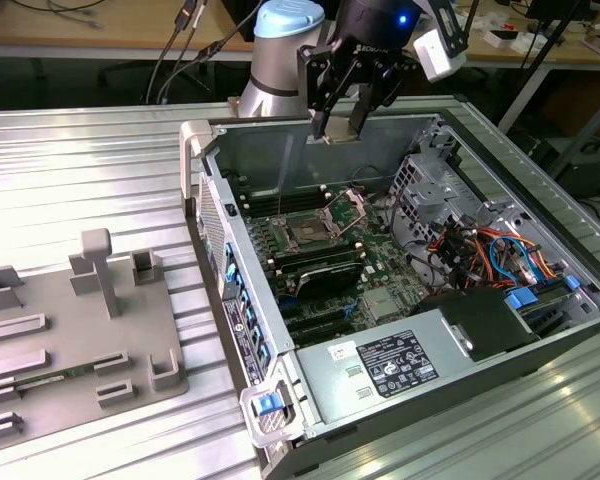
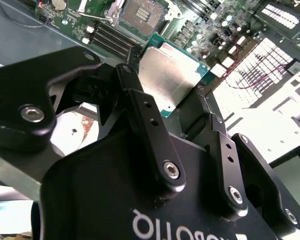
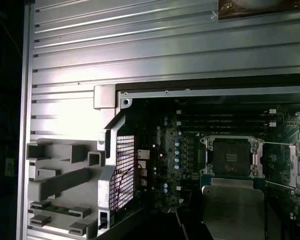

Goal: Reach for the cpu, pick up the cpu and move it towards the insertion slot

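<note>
Currently the end effector is seen in the exterior view held above the far side of an open computer case, its black fingers pinching the cpu between them. In the second wrist view the cpu is shown as a silvery square plate with a thin green rim, gripped at two opposite edges by the fingers of the end effector. In the first wrist view the cpu is seen lifted clear of the board, just beside the insertion slot from that angle, with the slot uncovered and its dark centre exposed.

The insertion slot is located in the exterior view on the green motherboard inside the case, with its hinged metal bracket raised behind it. The cpu is held above the board, nearer the case's back wall than the slot itself. In the second wrist view the insertion slot is visible beyond the held chip.

A grey plastic tray with raised blocks is placed on the ribbed metal table, towards the exterior view's left, well apart from the end effector.
</note>
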Controlling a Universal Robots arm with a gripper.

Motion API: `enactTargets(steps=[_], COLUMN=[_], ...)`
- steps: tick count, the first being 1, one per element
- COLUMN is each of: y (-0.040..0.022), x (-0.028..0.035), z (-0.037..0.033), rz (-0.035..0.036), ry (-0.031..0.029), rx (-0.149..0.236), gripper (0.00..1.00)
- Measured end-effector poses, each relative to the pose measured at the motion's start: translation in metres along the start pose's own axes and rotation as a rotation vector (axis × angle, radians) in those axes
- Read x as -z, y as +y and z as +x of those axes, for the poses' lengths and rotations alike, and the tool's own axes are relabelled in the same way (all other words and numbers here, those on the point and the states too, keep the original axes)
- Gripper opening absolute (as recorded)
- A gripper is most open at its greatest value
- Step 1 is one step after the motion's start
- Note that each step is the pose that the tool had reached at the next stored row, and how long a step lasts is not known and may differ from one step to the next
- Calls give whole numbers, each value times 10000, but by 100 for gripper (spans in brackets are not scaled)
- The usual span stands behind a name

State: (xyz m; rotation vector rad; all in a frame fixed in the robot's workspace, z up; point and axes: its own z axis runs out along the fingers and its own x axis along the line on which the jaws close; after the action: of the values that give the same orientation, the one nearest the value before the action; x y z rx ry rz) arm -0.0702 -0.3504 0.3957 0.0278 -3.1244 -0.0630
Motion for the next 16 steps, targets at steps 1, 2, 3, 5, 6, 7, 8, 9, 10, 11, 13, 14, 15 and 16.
enactTargets(steps=[1, 2, 3, 5, 6, 7, 8, 9, 10, 11, 13, 14, 15, 16], y=[16, 27, 39, 74, 86, 101, 115, 133, 145, 152, 169, 179, 185, 194], x=[-2, -3, -3, -7, -8, -10, -14, -17, -19, -20, -23, -24, -25, -26], z=[-15, -25, -35, -48, -52, -56, -59, -63, -65, -66, -70, -73, -74, -78], rz=[-2, -3, -3, -4, -3, -5, -7, -9, -12, -12, -13, -13, -12, -12], ry=[-1, -1, -1, -3, -4, -8, -13, -18, -24, -27, -31, -32, -32, -32], rx=[-1, -2, -3, -4, -4, -4, -5, -6, -6, -7, -8, -8, -9, -9], gripper=[55, 55, 55, 55, 55, 55, 55, 55, 55, 55, 55, 55, 55, 55])
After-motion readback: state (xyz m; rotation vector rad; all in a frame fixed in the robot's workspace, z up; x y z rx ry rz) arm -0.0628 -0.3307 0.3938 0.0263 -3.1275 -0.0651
